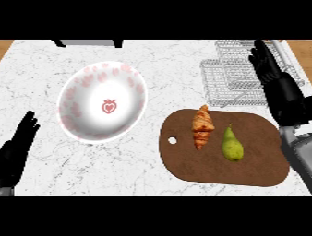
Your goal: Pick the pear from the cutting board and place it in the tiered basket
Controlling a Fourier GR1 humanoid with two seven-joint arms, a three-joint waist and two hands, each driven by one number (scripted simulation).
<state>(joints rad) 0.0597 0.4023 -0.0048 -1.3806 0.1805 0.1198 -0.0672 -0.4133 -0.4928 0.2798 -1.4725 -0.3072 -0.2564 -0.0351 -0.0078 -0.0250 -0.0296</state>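
Judging from head view: pick not yet begun, approach step in hand. Pear (231, 145) lying on cutting board (223, 150), stem end pointing away, just below and to the left of right hand (281, 87), apart from it. Croissant (202, 126) beside pear on same board, further left of that hand, not touching pear.

Right hand raised, fingers straight and spread wide, holding nothing; fingertips overlapping wire tiered basket (237, 73) in view, contact with it not determinable. Grey forearm running down along board's right edge.

Left hand (12, 152) resting open at lower left edge, fingers up, holding nothing, well apart from board. Strawberry-print bowl (103, 102) up and to the right of it, between the two hands.

Next move, as judged: bring right hand down and leftward over pear, curl fingers round its body without nudging croissant, lift, then carry up toward basket just beyond board's far edge. Likely risk: pear rolling on flat board.
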